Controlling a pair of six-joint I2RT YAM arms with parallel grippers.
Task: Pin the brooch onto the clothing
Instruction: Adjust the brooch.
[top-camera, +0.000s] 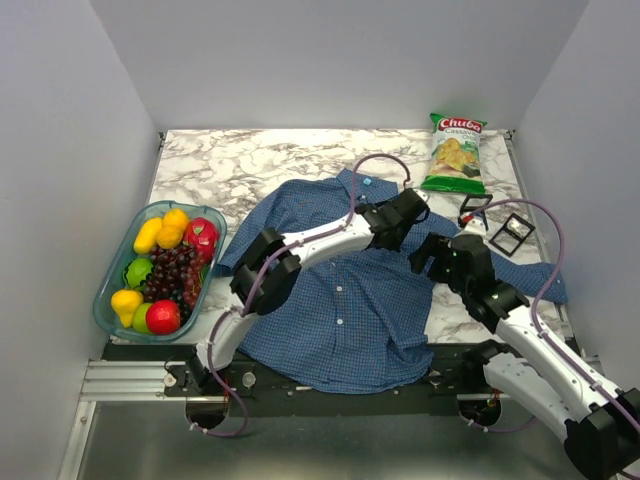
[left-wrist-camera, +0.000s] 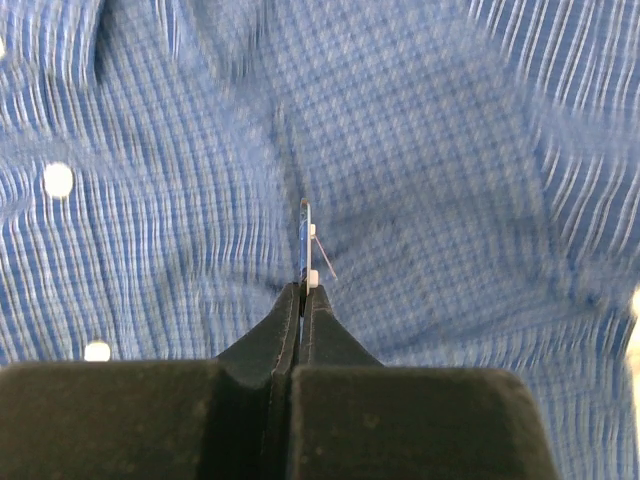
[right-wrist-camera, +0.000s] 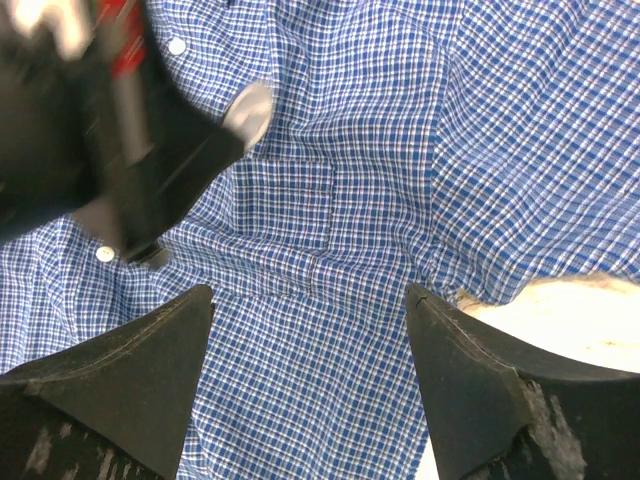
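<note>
The blue checked shirt (top-camera: 345, 290) lies spread front up on the marble table, collar at the back. My left gripper (top-camera: 412, 208) reaches over the shirt's upper right part. In the left wrist view it (left-wrist-camera: 303, 288) is shut on the brooch (left-wrist-camera: 306, 240), a thin piece seen edge-on with small white fittings, held just above the cloth (left-wrist-camera: 430, 150). My right gripper (top-camera: 433, 256) hovers open and empty over the shirt's right side. In the right wrist view (right-wrist-camera: 310, 300) the chest pocket (right-wrist-camera: 290, 205) lies ahead, and the blurred left gripper (right-wrist-camera: 120, 150) shows at upper left.
A green basket of fruit (top-camera: 112, 270) stands at the left. A bag of chips (top-camera: 455, 152) lies at the back right. A small black frame (top-camera: 512, 232) sits right of the shirt. Bare marble (right-wrist-camera: 570, 320) shows beside the shirt's sleeve.
</note>
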